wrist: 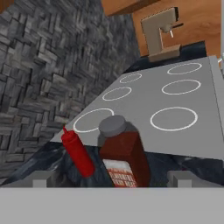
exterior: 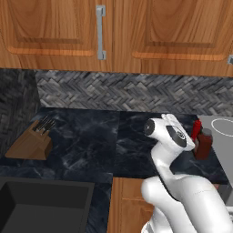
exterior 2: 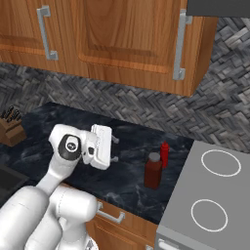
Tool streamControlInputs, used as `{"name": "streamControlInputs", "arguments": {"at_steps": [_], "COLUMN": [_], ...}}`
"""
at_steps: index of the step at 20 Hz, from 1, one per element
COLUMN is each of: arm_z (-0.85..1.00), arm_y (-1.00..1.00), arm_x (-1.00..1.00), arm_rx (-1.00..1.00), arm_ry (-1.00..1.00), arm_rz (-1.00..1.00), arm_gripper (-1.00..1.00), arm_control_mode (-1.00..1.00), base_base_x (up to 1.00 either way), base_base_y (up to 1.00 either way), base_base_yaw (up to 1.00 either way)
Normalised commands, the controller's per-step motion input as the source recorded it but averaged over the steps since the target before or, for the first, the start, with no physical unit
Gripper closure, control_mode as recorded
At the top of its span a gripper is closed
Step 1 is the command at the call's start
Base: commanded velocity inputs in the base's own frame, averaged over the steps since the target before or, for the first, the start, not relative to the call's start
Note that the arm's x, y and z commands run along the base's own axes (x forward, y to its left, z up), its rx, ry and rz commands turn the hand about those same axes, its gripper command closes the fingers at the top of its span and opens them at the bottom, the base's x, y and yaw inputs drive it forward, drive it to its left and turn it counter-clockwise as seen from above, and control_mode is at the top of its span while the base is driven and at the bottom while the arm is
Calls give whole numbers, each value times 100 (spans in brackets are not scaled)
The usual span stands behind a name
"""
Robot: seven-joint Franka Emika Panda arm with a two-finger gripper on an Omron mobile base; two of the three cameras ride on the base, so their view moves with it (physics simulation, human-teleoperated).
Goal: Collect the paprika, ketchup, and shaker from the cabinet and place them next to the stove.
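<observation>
Paprika and ketchup on the counter by the stove, my gripper empty.

I see the paprika [exterior 2: 153, 171] upright on the dark counter [exterior 2: 122, 146], just left of the stove [exterior 2: 210, 195] edge. The ketchup [exterior 2: 165, 154] stands right behind it, close beside it; can't tell if they touch. My gripper [exterior 2: 114, 149] hangs above the counter to the left of both, jaws spread wide, nothing between them. In the hand view the paprika [wrist: 124, 153] sits centered between my fingertips [wrist: 40, 179], ketchup [wrist: 78, 153] to its left, stove [wrist: 175, 96] behind. Knife block [exterior: 32, 141] far left on the counter, closed cupboards [exterior: 113, 32] above.
</observation>
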Motion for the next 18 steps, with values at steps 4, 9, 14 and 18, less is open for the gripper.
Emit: {"name": "streamControlInputs", "arguments": {"at_steps": [4, 9, 14, 18], "arm_z": [19, 26, 28, 26], "arm_y": [16, 13, 11, 10], "arm_x": [-57, -63, -62, -60], "arm_rx": [-3, -2, -3, -3], "arm_ry": [0, 0, 0, -1], "arm_rz": [-3, -2, -2, -2], "arm_gripper": [-100, -100, -100, -100], "arm_control_mode": [-100, -100, -100, -100], "base_base_x": [0, 0, 0, 0], "base_base_y": [0, 0, 0, 0], "base_base_yaw": [0, 0, 0, 0]}}
